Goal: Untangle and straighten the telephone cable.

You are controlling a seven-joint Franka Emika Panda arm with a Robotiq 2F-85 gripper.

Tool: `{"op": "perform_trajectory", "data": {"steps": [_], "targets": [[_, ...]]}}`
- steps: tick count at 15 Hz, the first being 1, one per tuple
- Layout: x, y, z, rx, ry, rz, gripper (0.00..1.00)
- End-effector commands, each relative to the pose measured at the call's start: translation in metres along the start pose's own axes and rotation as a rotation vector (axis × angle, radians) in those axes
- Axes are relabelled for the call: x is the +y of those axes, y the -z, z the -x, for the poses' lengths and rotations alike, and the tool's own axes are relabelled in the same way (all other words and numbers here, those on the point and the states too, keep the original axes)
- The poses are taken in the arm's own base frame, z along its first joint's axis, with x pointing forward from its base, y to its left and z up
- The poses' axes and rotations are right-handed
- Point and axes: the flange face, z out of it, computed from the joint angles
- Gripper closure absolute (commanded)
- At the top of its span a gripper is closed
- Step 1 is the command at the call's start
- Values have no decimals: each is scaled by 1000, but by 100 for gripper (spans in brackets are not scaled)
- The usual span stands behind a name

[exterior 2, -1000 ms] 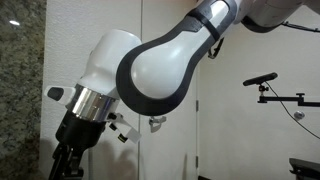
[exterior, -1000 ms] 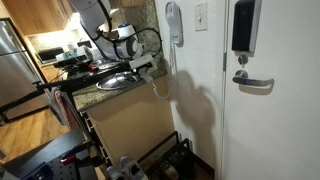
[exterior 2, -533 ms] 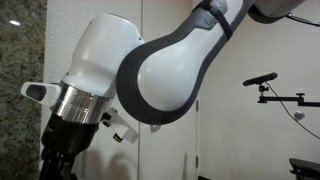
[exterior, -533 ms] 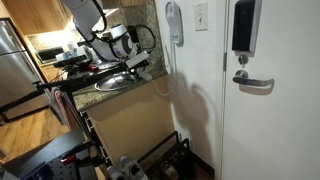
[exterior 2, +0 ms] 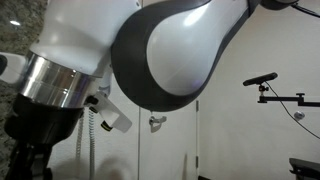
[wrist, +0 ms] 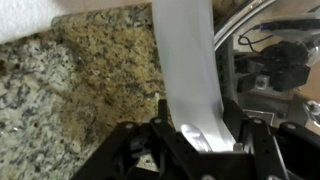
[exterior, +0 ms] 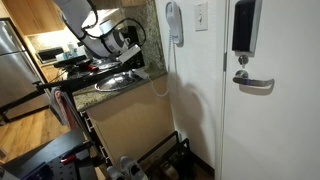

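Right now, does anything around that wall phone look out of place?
The handset, which is off the wall phone and in the gripper, and the telephone cable: it drops from the wall phone, then bends sideways toward the gripper by the counter instead of hanging straight. Nothing looks broken.

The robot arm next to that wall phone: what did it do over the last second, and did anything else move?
The arm swung away from the wall phone, further over the counter, and fills more of an exterior view. A stretch of coiled telephone cable now shows beside it there. No taking hold or letting go can be seen. Phone base, door and counter stayed put.
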Motion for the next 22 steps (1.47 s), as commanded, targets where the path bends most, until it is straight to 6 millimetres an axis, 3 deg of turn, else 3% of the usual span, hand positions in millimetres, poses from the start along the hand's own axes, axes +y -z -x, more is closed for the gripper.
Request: {"op": "perform_trajectory", "data": {"steps": [1, 4, 6, 9, 16, 22], "targets": [[-4, 25, -15, -28, 19, 24, 64], [-9, 24, -19, -28, 29, 15, 64], [-9, 22, -14, -42, 12, 10, 13], [-7, 19, -6, -44, 0, -6, 3], [5, 2, 31, -36, -64, -60, 0], [23, -1, 54, 15, -135, -132, 0]]}}
